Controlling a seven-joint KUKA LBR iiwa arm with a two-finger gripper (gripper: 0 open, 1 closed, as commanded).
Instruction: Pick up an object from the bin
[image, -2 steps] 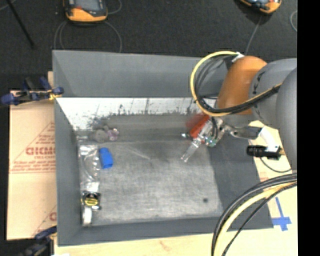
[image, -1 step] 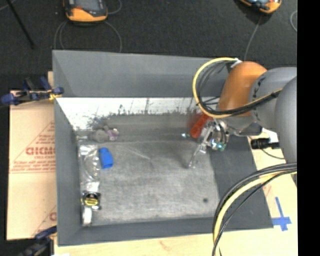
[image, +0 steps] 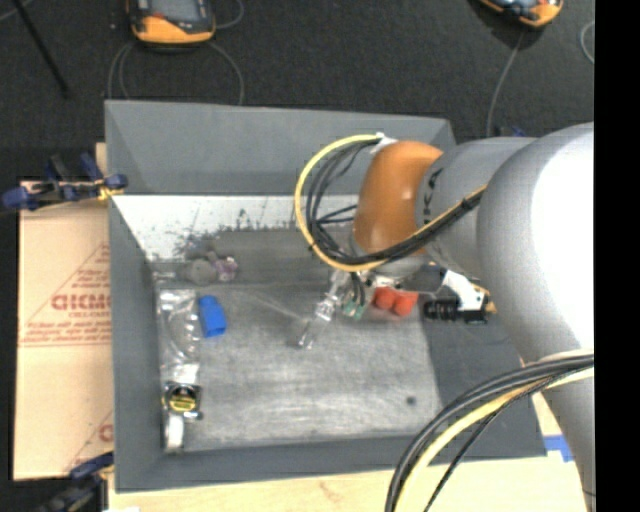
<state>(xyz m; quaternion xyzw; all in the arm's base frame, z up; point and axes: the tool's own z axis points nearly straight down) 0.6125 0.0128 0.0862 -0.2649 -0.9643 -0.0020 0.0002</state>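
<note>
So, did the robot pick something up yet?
Not that I can see. Done: the arm is in the bin, with its hand low near the middle. In hand: it sits right by a small clear thing, but I cannot tell if it grips it. Left: grab and lift one thing out. The blue block and the yellow-and-black roll lie by the left wall.
</note>
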